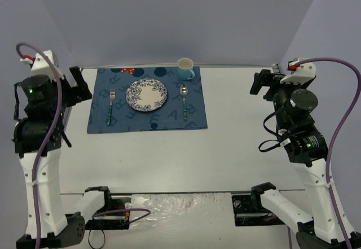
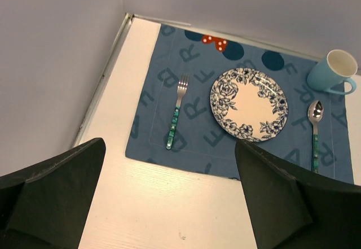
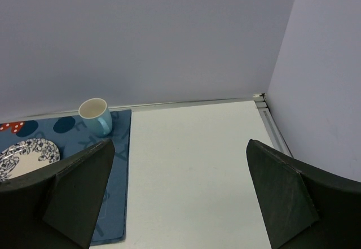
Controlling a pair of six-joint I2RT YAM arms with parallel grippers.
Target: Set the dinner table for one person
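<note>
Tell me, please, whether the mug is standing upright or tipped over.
Upright: the mug stands on its base on the blue mat, rim facing up.

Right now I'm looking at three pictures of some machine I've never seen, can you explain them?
These are two robot arms bolted at the near edge of a white table. One picture looks down from above and behind them. The other two come from a camera on each wrist, so the dark wedges at the bottom are that hand's own fingers. A blue mat holds a plate, a fork left of it, a spoon right of it and a mug at the far corner. The left hand and right hand are open and hold nothing.
</note>
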